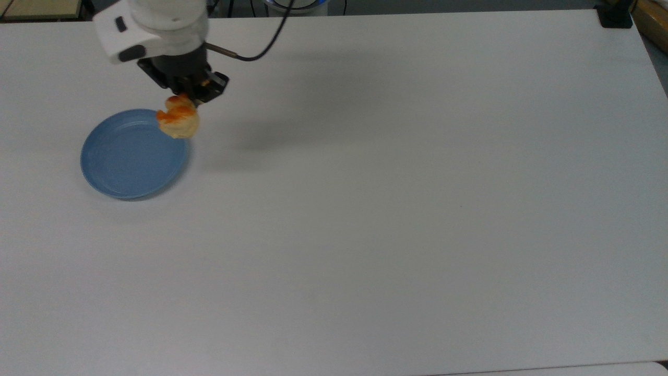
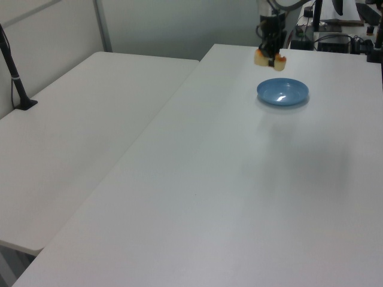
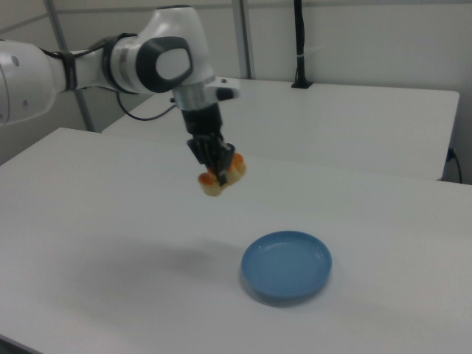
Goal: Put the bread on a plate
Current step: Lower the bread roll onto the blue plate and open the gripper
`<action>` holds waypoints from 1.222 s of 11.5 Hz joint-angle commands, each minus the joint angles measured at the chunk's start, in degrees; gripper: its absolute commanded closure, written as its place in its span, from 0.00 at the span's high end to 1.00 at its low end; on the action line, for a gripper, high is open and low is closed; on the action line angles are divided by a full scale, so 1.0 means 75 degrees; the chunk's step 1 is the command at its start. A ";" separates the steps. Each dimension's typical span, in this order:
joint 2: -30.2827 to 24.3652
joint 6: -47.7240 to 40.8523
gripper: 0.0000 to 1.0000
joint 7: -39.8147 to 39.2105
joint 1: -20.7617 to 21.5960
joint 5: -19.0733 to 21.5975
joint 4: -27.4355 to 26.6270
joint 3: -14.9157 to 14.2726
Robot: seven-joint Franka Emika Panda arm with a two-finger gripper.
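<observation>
**Above the plate's edge: bread lifted, not yet set down**

High over the white table, the gripper is clamped on the small toasted bread loaf, carrying it clear of the surface. The light-blue plate lies empty near the table's left edge in the top view. Picking up looks done; centring over the plate, lowering and letting go remain.
</observation>
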 commanded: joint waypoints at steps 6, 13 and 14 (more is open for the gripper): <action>0.1649 0.1746 0.14 -0.1098 -0.0460 0.0403 -0.0166 -0.1072; 0.1921 0.2416 1.00 -0.1192 -0.0649 0.0391 -0.0707 -0.1060; 0.1828 0.2369 1.00 -0.1111 -0.0672 0.0391 -0.0672 -0.1060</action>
